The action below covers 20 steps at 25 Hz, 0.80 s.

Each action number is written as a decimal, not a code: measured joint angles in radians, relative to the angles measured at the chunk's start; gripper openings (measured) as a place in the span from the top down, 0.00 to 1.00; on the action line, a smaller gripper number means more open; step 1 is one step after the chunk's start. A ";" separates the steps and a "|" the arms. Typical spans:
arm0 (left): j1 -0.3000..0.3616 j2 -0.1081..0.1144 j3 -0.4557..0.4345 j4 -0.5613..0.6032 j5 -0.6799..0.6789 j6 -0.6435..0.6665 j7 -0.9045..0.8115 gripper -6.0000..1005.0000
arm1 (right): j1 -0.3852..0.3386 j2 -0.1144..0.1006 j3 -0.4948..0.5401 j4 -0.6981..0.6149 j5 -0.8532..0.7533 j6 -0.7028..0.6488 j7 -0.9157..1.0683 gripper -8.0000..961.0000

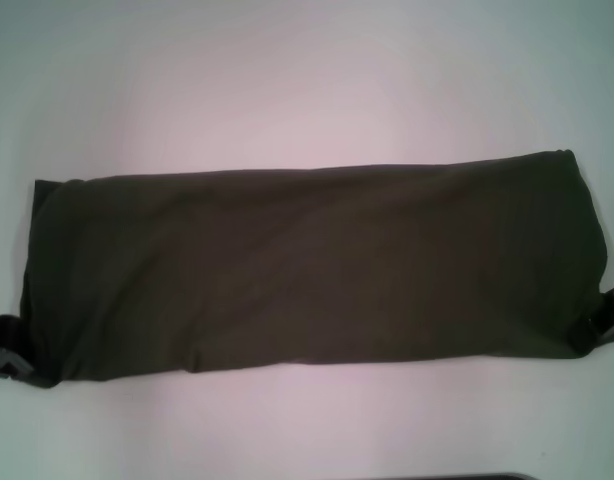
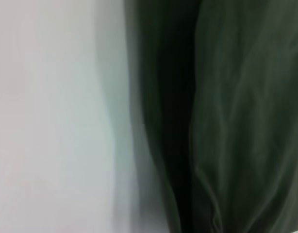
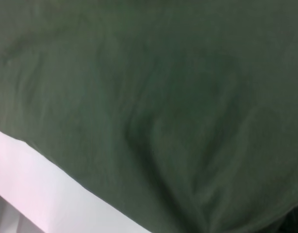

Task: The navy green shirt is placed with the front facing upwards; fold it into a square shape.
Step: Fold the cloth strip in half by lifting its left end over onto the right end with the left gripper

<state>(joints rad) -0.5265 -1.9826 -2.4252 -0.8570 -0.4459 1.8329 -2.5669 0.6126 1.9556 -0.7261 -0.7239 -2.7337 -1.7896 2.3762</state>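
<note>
Shirt: the navy green shirt [image 1: 307,270] lies on the white bench [image 1: 307,90] as one long dark band running from the robot's left side to its right, plain cloth uppermost, with no lettering or neck label showing.
Shirt edges: the far long edge is fairly straight, the near long edge dips a little toward the left end; the right end is rounded and slightly puffed, the left end squarer.
Shirt surface: soft wrinkles run along the cloth in the left wrist view [image 2: 236,121] and the right wrist view [image 3: 163,97], where the fabric fills most of the picture.
Left gripper: the left gripper [image 1: 5,345] is at the near left corner of the shirt, only a dark part of it showing at the edge of the head view, touching or just beside the cloth; I cannot tell how its fingers stand.
Right gripper: the right gripper [image 1: 609,322] is at the near right corner of the shirt, partly hidden behind the puffed end of the cloth; its fingers cannot be made out either.
Bench: bare white surface shows on all sides of the shirt, far and near.
In the way: nothing else lies on the bench near the shirt in any view.
</note>
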 joint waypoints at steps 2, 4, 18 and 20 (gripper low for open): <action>0.002 -0.001 0.001 -0.002 0.015 0.011 0.002 0.98 | -0.003 0.000 0.000 -0.003 0.000 -0.005 0.000 0.92; 0.003 -0.002 0.002 -0.002 0.024 0.013 0.003 0.98 | -0.003 -0.002 0.000 -0.003 0.000 -0.007 0.001 0.92; 0.016 0.004 -0.005 0.004 0.040 -0.038 -0.002 0.98 | -0.010 0.000 -0.008 -0.003 -0.027 -0.012 0.001 0.91; 0.021 0.005 -0.006 0.001 0.041 -0.038 -0.001 0.98 | -0.013 -0.004 -0.006 -0.003 -0.027 -0.012 0.001 0.90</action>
<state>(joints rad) -0.5051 -1.9778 -2.4311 -0.8563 -0.4051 1.7952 -2.5682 0.5994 1.9513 -0.7321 -0.7271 -2.7611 -1.8020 2.3767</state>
